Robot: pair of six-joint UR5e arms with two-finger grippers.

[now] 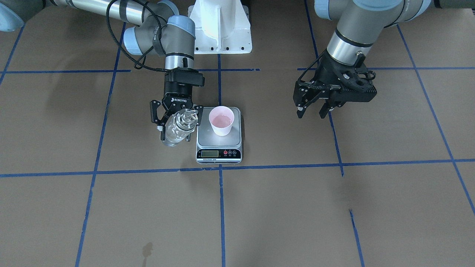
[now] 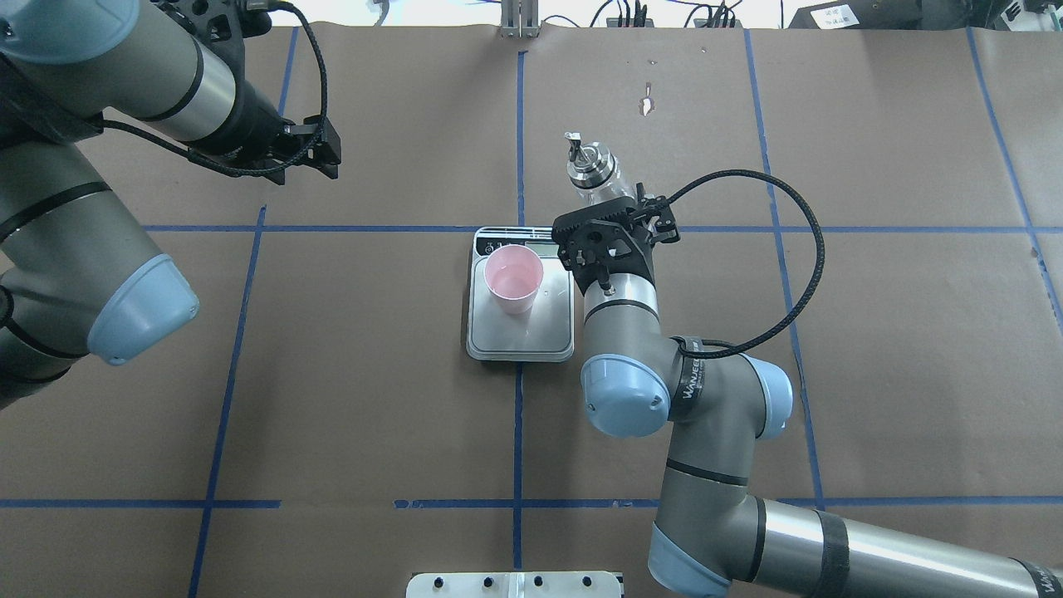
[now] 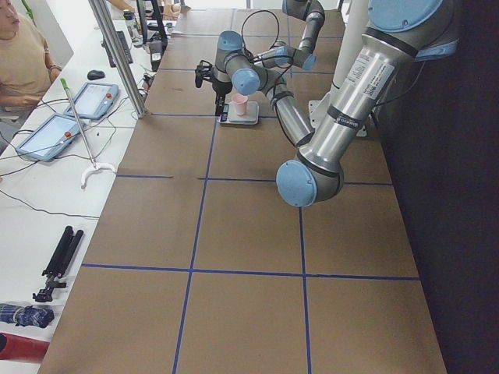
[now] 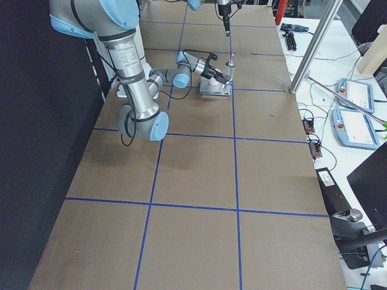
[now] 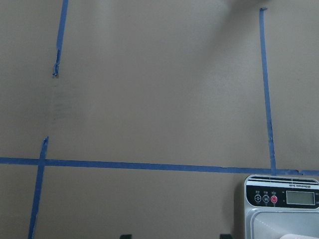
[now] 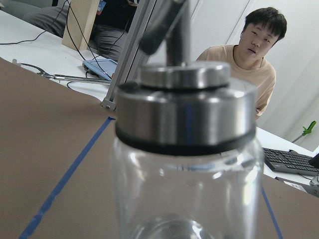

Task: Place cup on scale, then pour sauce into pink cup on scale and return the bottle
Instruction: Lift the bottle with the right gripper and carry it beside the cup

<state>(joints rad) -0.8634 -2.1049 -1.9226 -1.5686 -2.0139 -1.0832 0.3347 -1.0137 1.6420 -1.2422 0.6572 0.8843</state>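
**Cup on the scale, bottle gripped beside it**

The cup (image 2: 513, 278) stands upright on the scale (image 2: 540, 330), so anything poured in should register as weight. Seen from overhead, the bottle (image 1: 174, 134) is at the cup's 1 o'clock, just off the scale and tilted toward the cup. The right hand (image 1: 176, 124) clamps its body, a side grip that probably suits tipping. I cannot tell whether it rests on the tabletop (image 2: 332, 374). The left hand (image 1: 311, 114) hangs spread and empty at 10 o'clock, well apart.

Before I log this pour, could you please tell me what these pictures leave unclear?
Scale reading: display digits too small, front-facing view.
Bottle body and liquid level: hidden by right gripper overhead; cut by bottom edge in right wrist view.
Left gripper fingertips: cropped in left wrist view.
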